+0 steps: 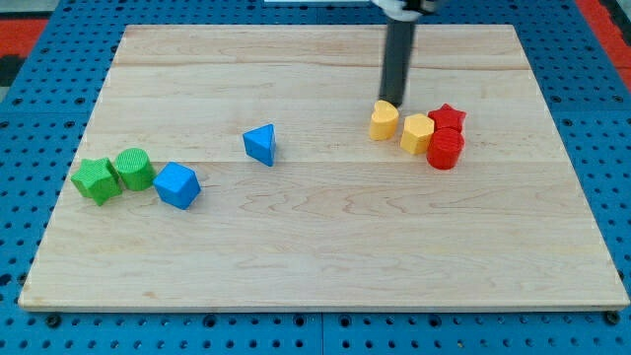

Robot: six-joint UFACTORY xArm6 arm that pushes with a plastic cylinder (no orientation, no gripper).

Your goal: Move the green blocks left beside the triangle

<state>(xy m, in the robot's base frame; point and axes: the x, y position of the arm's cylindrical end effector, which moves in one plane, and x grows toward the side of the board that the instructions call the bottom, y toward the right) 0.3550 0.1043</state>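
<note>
A green star block and a green round block sit touching at the view's left edge of the board. A blue cube-like block lies right beside them. The blue triangle stands further right, near the middle. My tip is at the view's upper right, just above and touching or nearly touching a yellow block. It is far from the green blocks.
A second yellow block, a red star block and a red round block cluster right of my tip. The wooden board lies on a blue perforated table.
</note>
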